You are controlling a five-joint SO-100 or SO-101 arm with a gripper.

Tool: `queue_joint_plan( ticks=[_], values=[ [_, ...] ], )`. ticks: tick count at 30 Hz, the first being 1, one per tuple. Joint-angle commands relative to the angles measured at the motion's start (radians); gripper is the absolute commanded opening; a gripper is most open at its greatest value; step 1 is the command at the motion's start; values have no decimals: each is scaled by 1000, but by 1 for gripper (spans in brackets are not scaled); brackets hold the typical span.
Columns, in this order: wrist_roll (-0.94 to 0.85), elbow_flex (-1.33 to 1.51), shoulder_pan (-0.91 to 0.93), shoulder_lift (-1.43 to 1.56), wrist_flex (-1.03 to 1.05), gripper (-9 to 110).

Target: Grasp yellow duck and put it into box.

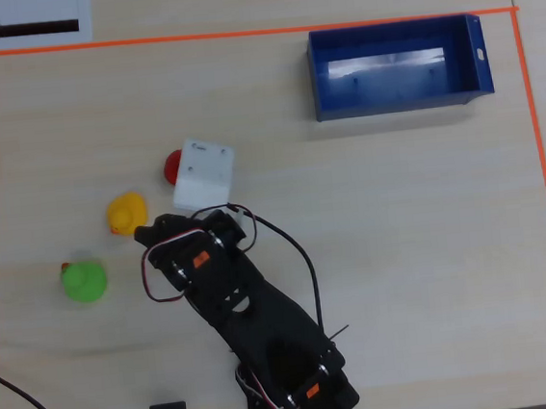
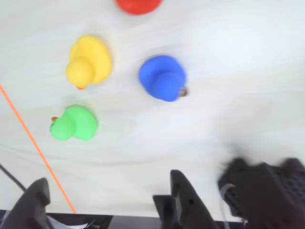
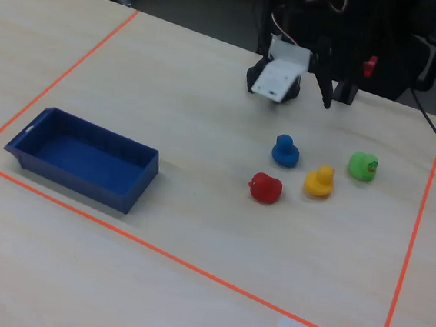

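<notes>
Yellow duck (image 3: 320,180) sits free on the pale surface (image 3: 196,231), inside the orange tape border (image 3: 170,258).

In the fixed view it is crowded: green duck (image 3: 363,166) just right, red duck (image 3: 265,188) just left, blue duck (image 3: 285,151) behind-left. The claw (image 2: 107,200) hangs above with fingers spread, holding nothing. The box (image 3: 79,158) lies well apart, far left, red duck between.

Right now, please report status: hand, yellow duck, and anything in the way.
Hand open, empty, above the table. Yellow duck upright on table, untouched; box empty. Blue duck, green duck, red duck close beside it.
</notes>
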Motion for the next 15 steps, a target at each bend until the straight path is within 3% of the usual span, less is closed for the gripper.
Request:
queue_joint_plan(
  ticks=[1,15],
  values=[
    [54,2,-41,-72,-71,35],
    [173,-51,-107,-308,-262,36]
  ],
)
